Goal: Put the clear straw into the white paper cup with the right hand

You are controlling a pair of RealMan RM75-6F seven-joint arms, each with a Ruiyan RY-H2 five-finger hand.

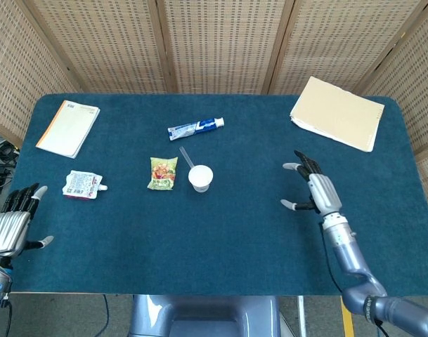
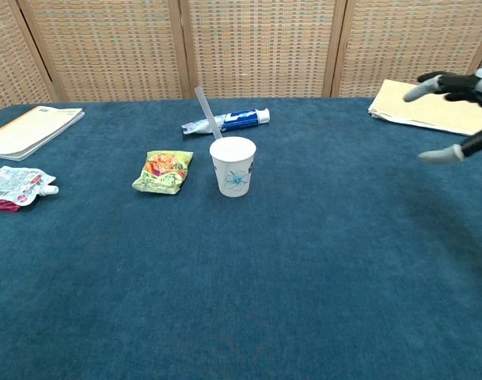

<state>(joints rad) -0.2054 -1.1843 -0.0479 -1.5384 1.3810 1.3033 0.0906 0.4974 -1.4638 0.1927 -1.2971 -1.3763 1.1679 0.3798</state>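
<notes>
Blue tablecloth from the head view: the clear plastic straw [image 1: 186, 157] already leans in the small white paper cup [image 1: 200, 177], so I'd say the job's done, and my right hand [image 1: 315, 191] hangs well apart, fingers spread, holding nothing, while my left hand [image 1: 11, 223] sits open at the table's edge. Chest view shows the straw [image 2: 206, 112] poking up tilted from the flower-printed cup [image 2: 233, 166], with my right hand [image 2: 456, 111] barely in frame.

A table [image 1: 221, 239] covered in dark blue cloth is seen. At centre a white paper cup [image 1: 200, 177] is stood upright. Just beside it at 9 o'clock a green snack packet [image 1: 162, 173] is laid; at 12 o'clock a toothpaste tube [image 1: 195, 128]. A notebook [image 1: 68, 128] is placed at 10 o'clock, a red-and-white pouch [image 1: 82, 184] at 9 o'clock near the edge, a tan folder [image 1: 337, 112] at 2 o'clock.
</notes>
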